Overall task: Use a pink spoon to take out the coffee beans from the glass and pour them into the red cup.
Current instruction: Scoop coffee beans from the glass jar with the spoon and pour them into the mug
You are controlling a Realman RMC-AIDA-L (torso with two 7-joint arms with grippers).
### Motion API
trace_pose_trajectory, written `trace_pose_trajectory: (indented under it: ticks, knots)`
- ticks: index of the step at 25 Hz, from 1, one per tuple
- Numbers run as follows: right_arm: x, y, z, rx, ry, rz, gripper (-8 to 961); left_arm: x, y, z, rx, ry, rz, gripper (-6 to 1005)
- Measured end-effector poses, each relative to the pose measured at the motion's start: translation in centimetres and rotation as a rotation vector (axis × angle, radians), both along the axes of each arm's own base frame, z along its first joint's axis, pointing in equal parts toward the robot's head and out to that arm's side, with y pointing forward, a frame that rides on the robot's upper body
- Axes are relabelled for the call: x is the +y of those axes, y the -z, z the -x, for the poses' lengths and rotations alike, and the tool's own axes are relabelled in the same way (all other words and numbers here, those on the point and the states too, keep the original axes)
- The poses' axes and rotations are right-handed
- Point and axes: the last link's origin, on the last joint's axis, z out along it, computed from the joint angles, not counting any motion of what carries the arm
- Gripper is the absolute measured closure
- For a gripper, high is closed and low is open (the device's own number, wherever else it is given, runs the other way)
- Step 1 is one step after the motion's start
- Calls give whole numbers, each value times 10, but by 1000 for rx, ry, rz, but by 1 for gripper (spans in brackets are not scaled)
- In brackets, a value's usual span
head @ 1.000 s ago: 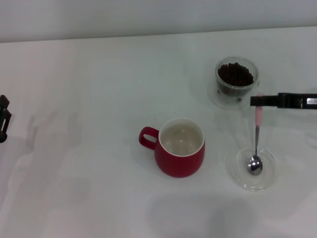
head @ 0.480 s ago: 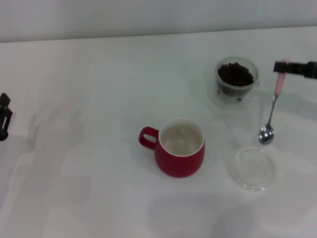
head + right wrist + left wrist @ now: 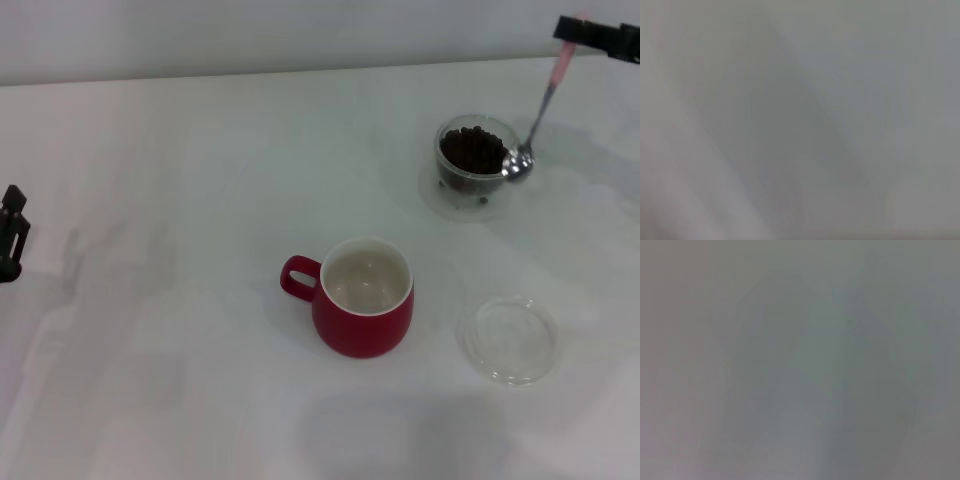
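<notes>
Your right gripper (image 3: 572, 28), at about one o'clock in the head view near the far right corner of the bench (image 3: 200, 180), has carried the pink spoon (image 3: 538, 110) up and away from the shallow clear dish (image 3: 508, 339), where its bowl lay a second ago. The dish now sits bare at about four o'clock, just right of the red cup (image 3: 364, 297). The spoon hangs tilted from the gripper, pale pink handle uppermost and shiny metal bowl lowest, and that bowl now sits at the right rim of the glass (image 3: 476, 168), touching or just above it; you cannot tell which. The coffee beans (image 3: 476, 150) are a dark heap filling the glass at about two o'clock, and none appear on the spoon or in the cup, whose off-white inside looks bare. By this reading the fetching of the spoon is done and the scooping is about to begin, with no beans moved yet. The jaws of the right gripper are closed narrowly on the top end of the pink handle and hold nothing else. Your left gripper (image 3: 10, 236) is parked at the bench's left edge, at about nine o'clock, touching none of the task's things; you cannot tell how its jaws stand. Both wrist views show only plain grey.
</notes>
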Motion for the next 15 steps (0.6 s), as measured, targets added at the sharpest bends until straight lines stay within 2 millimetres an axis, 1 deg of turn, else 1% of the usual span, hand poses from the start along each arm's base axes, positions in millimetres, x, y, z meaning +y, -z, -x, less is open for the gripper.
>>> trace_pose_trajectory:
  ticks: [5,9,15]
  knots:
    - [21,8,9,-37,14,-61,801,-2,1,0,3,2,6,511]
    - [33,12,10,-85,38,-113,801,-3,1,1,4,0,8,509]
    - [39,24,7,-155,42,-167,801,-3,1,3,10,-6,11,510]
